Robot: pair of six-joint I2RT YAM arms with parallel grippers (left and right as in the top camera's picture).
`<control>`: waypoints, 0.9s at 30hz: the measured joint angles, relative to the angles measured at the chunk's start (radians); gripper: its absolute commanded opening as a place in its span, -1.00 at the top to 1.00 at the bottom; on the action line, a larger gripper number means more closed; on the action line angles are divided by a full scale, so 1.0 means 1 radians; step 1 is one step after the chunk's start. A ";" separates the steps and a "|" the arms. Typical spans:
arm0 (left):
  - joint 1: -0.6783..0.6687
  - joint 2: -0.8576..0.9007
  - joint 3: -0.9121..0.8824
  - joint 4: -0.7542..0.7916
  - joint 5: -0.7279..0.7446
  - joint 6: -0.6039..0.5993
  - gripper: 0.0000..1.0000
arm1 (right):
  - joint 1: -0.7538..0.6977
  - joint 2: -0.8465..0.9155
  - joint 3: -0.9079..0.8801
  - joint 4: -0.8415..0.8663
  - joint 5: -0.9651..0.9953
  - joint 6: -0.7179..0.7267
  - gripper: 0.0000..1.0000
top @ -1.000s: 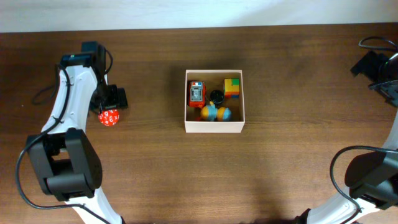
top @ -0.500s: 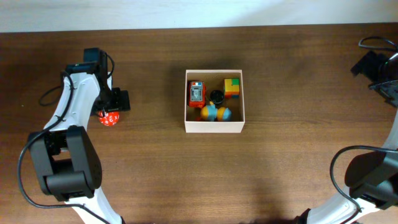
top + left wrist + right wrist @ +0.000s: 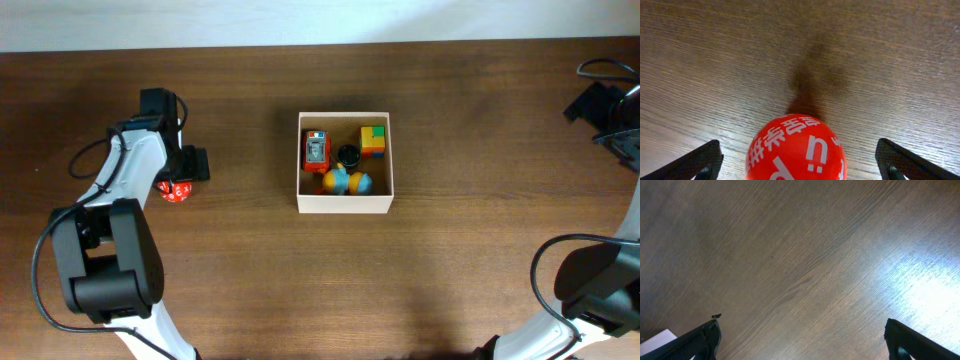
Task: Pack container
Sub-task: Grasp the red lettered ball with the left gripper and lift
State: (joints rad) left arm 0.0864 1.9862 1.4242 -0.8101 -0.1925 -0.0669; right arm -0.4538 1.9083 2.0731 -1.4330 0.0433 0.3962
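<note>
The container [image 3: 345, 204], a square white-walled box with a tan inside, stands mid-table. It holds a red toy car [image 3: 316, 150], a black round piece [image 3: 348, 154], a coloured cube [image 3: 373, 140] and blue-and-yellow balls [image 3: 347, 182]. A red ball with white letters [image 3: 176, 191] lies on the table far to the left of the box. My left gripper [image 3: 176, 183] is open over the ball. In the left wrist view the ball [image 3: 796, 147] sits between the spread fingers [image 3: 800, 162], with gaps on both sides. My right gripper [image 3: 802, 340] is open and empty over bare wood at the far right.
The wooden table [image 3: 250, 260] runs to a white wall strip at the back. A black cable and the right arm [image 3: 605, 105] are at the far right edge. A white corner [image 3: 655, 339] shows at the lower left of the right wrist view.
My left arm has shifted a little to the right and settled over the red ball, which is now more covered. The right arm and the box contents have not moved.
</note>
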 measured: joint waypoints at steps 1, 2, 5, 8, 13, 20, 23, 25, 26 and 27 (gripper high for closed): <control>0.000 0.000 -0.005 0.004 0.000 0.000 -0.99 | 0.000 0.000 0.000 0.000 0.000 0.000 -0.98; 0.000 0.000 -0.009 0.007 0.000 0.000 -1.00 | 0.000 0.000 0.000 0.000 0.000 0.000 -0.98; 0.000 0.000 -0.023 0.011 0.000 -0.001 -0.62 | 0.000 0.000 0.000 0.000 0.000 0.000 -0.97; 0.000 0.000 -0.037 0.011 -0.003 0.003 -0.14 | 0.000 0.000 0.000 0.000 0.000 0.000 -0.98; 0.000 0.000 -0.045 0.014 -0.007 0.010 0.29 | 0.000 0.000 0.000 0.000 0.000 0.000 -0.98; 0.001 0.000 -0.046 0.018 0.013 0.013 0.31 | 0.000 0.000 0.000 0.000 0.000 0.000 -0.97; 0.008 0.000 -0.044 0.017 0.040 0.014 0.31 | 0.000 0.000 0.000 0.000 0.000 0.000 -0.98; 0.014 0.000 -0.034 0.014 0.086 0.014 0.31 | 0.000 0.000 0.000 0.000 0.000 0.001 -0.98; 0.014 0.000 -0.025 0.013 0.131 0.014 0.31 | 0.000 0.000 0.000 0.000 0.000 0.000 -0.98; 0.009 0.000 -0.006 0.011 0.218 0.014 0.31 | 0.000 0.000 0.000 0.000 0.000 0.000 -0.98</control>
State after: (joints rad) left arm 0.0956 1.9858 1.4181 -0.7994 0.0257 -0.0532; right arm -0.4541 1.9083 2.0731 -1.4330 0.0433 0.3965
